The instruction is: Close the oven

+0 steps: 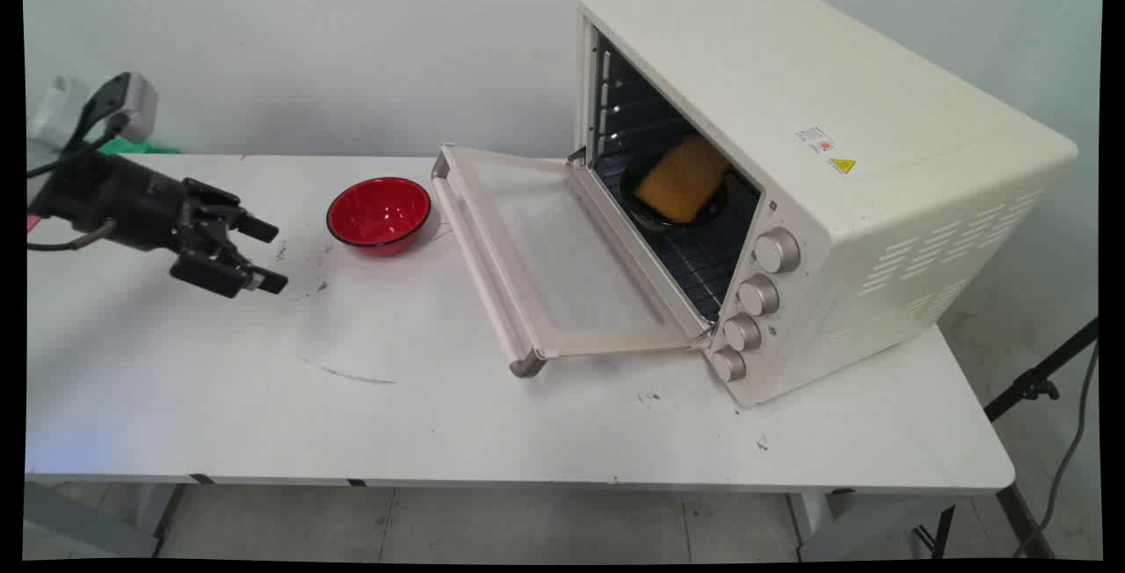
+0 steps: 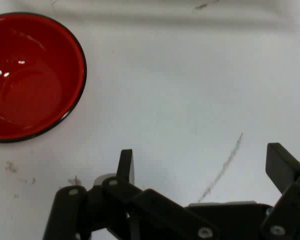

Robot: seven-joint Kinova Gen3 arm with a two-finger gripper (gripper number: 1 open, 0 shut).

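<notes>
White table [image 1: 527,432] carries everything; biggest item is the cream toaster oven [image 1: 844,160] on the right side, its glass door [image 1: 545,265] dropped fully open and lying near flat toward the table's middle; inside, on the wire rack [image 1: 703,270], a dark dish [image 1: 655,214] holds a yellow-orange block [image 1: 684,179], could be bread or a sponge, can't tell which; four knobs [image 1: 754,305] run down the oven's front right panel; red bowl [image 1: 379,213] with a black rim sits upright and empty just left of the door's handle [image 1: 475,265], apart from it; a few dark scuffs [image 1: 352,373] mark the tabletop; gripper [image 1: 264,255] is at the left, held low over the table and pointing right toward the bowl and oven, well short of both; claw spread wide, both fingers [image 2: 126,165] clearly apart with bare table between them, holding nothing, touching nothing; bowl is the nearest thing, in the hand view off to the upper left rather than between the fingers; judgement only: any approach from here wants the fingers kept wide, the line squared on whichever rim or handle is meant, and enough height to clear the lowered door edge without clipping the bowl.
</notes>
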